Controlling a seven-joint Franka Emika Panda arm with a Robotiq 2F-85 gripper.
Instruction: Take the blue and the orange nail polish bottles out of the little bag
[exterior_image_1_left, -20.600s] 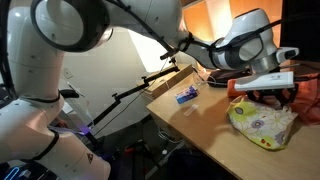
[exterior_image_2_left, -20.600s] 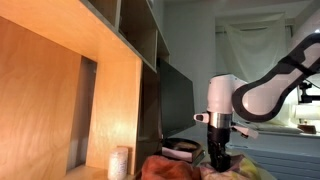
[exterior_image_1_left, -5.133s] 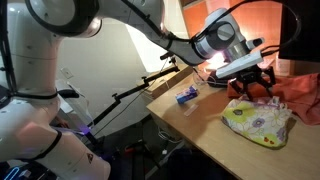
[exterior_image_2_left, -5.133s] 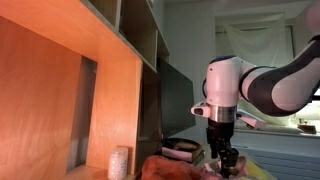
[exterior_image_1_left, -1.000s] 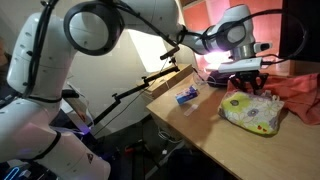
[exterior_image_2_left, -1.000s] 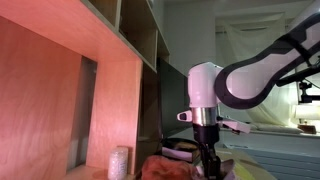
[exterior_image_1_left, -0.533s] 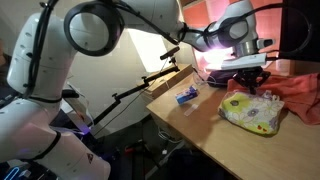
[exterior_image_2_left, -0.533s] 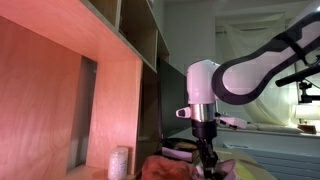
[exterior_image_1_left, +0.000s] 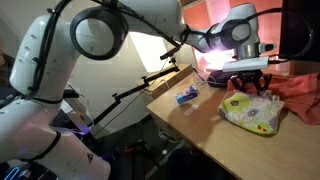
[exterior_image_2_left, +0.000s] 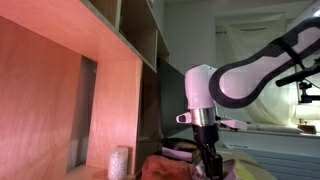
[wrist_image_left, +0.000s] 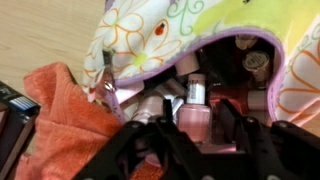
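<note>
A wooden table (exterior_image_1_left: 200, 125) carries a bunched orange-red cloth (exterior_image_1_left: 300, 90) and, well apart near its edge, a small blue-and-white item (exterior_image_1_left: 186, 96). In the wrist view a flat dark case (wrist_image_left: 13, 110) lies just beside the cloth. In an exterior view a pale cylinder (exterior_image_2_left: 120, 160) stands beside a tall wooden shelf unit (exterior_image_2_left: 60, 90).

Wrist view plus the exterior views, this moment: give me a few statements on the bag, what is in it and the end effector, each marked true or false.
1. The bag is zipped shut. False: its mouth gapes and bottles show inside.
2. A pink bottle sits between the fingers of the end effector. True.
3. The bag lies on the floor. False: in an exterior view it lies on the wooden table.
4. An orange cloth lies beside the bag. True.
5. A small blue item lies on the table, apart from the bag. True.
</note>
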